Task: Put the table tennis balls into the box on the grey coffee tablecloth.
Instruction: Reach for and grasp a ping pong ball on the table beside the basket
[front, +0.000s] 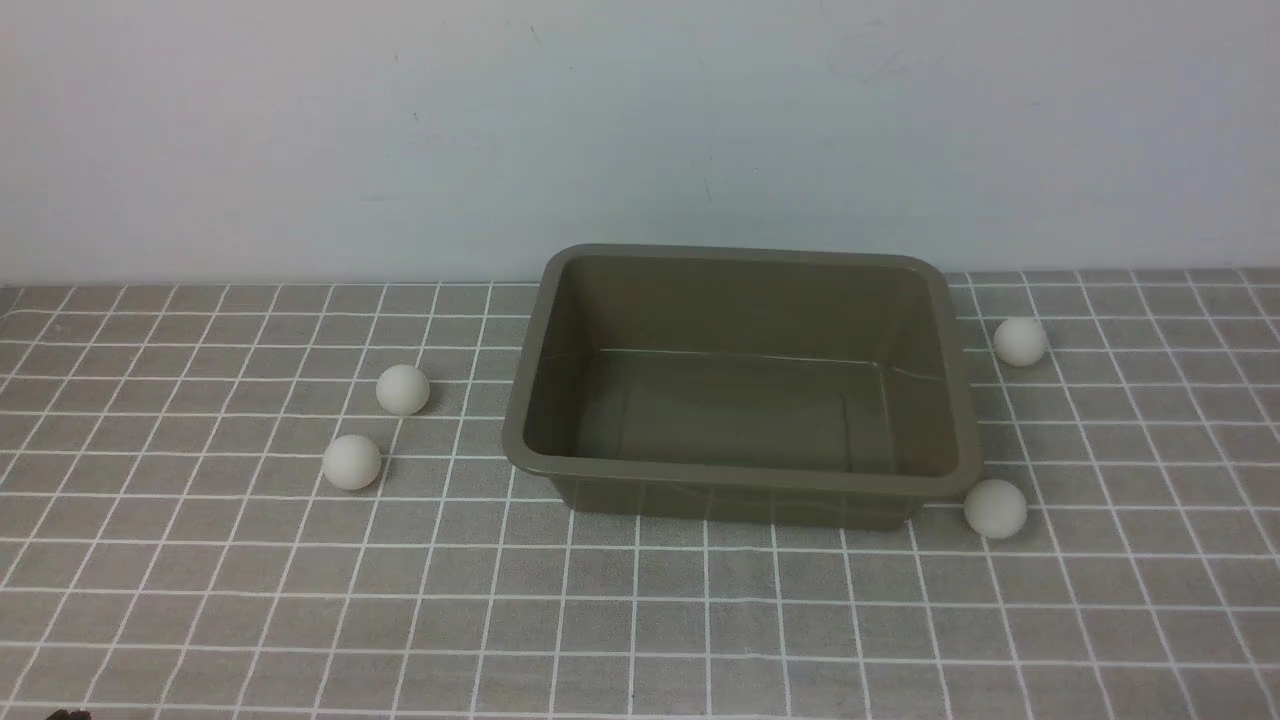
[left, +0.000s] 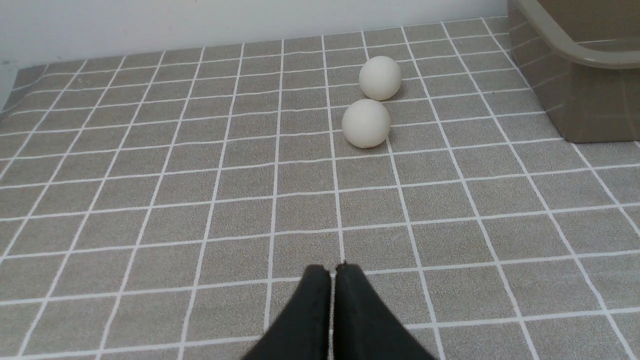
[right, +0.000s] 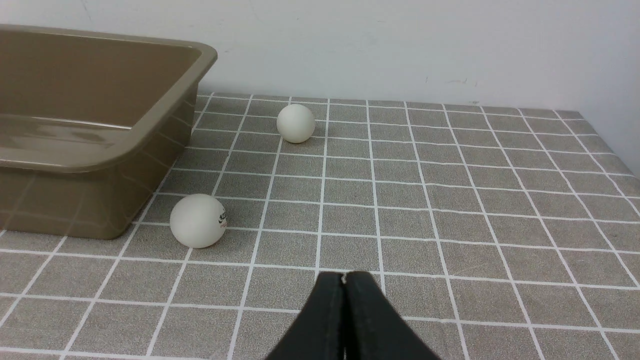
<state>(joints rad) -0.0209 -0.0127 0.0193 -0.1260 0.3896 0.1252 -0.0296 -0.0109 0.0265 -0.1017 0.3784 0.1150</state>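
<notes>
Now the box (front: 740, 500) stands upright on the grey coffee tablecloth (front: 640, 620), close to the pale wall (front: 640, 120) behind it, and its inside shows only the bare bottom. All four table tennis balls (left: 366, 123) lie on the cloth outside the box.

Two of them are on the robot's left side. The far left ball (front: 403, 389) lies near the left wall of the box. The near left ball (front: 352, 462) lies just beside it, a little more to the front and to the left, and does not touch it.

Two more are on the right side, well apart from each other. The far right ball (front: 1020, 341) lies near the back right corner of the box. The near right ball (front: 995, 508) lies just beside the front right corner, and in the right wrist view it carries a small dark printed mark.

The left jaws are clenched, their black tips pressed together above the cloth and grasping nothing, with the two left balls ahead of them. The right jaws are clenched in the same way, also grasping nothing, with the marked ball ahead of them beside the box.
</notes>
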